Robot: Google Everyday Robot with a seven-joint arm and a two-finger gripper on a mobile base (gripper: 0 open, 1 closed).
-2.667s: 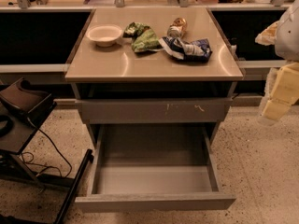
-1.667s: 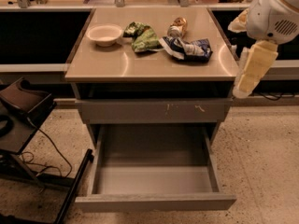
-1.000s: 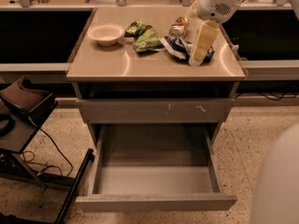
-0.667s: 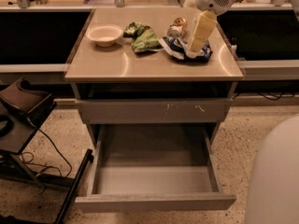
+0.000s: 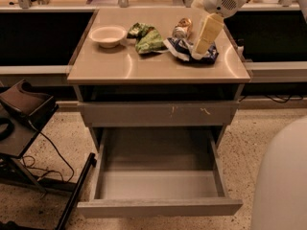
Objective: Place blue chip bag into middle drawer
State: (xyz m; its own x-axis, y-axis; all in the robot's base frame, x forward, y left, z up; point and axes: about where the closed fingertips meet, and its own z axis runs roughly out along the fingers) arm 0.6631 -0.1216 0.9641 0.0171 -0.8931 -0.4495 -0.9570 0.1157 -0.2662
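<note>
Over half-hidden blue chip bag, hand

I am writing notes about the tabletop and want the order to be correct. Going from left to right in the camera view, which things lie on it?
In order: bowl → green chip bag → can → blue chip bag. The gripper hangs over the right part of the blue chip bag.

Warm overhead light, glare on tabletop, tool lit over blue chip bag, middle drawer seemingly shadowed inside
</note>
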